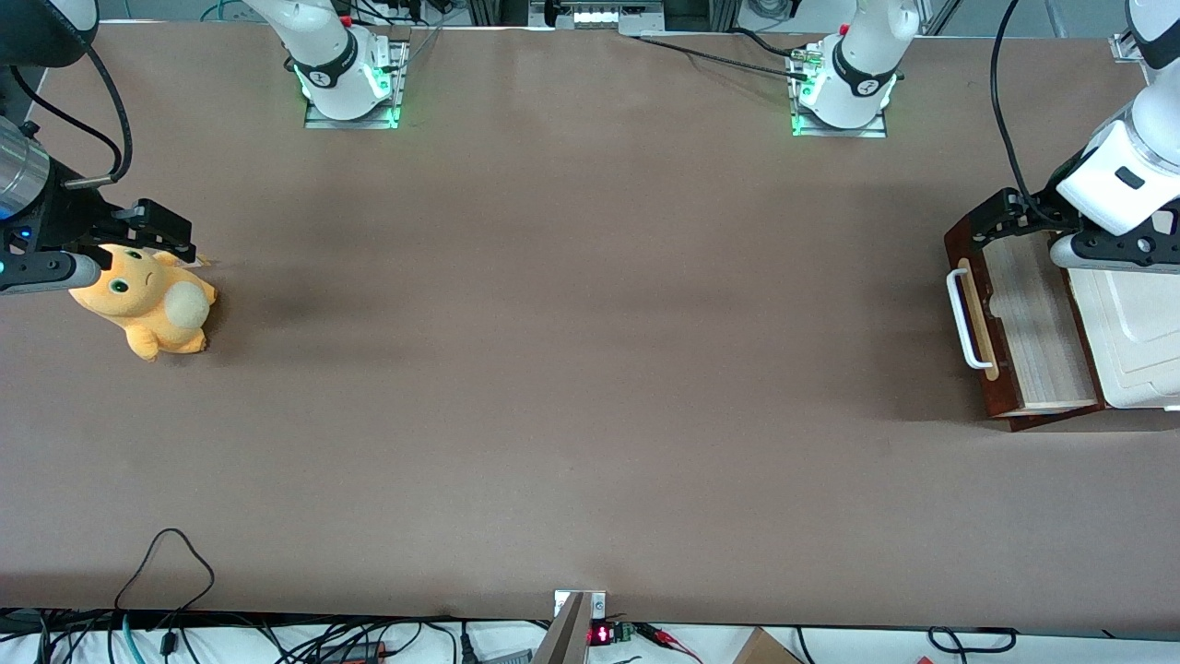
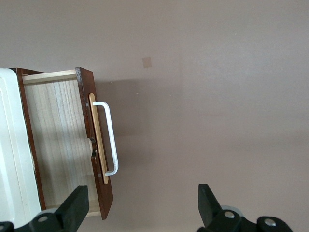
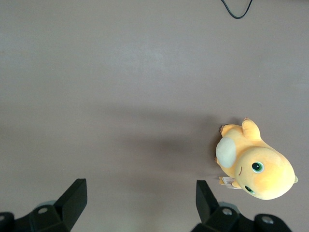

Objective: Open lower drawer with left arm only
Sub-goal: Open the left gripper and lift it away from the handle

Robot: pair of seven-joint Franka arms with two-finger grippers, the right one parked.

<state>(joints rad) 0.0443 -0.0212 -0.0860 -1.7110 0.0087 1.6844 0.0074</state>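
Lower drawer point(image 1: 1032, 323) stands pulled out; our gripper point(image 2: 140, 212), fingers spread and empty, hovers above its handle point(image 2: 110, 137); we judge only retreat remains.

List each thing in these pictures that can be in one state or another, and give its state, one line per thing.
lower drawer: pulled open, pale wood inside showing, nothing in it.
white bar handle: free, nothing gripping it.
left arm's gripper: open, holding nothing, raised above the drawer's end farther from the front camera.
orange plush toy: lying on the table, toward the parked arm's end.
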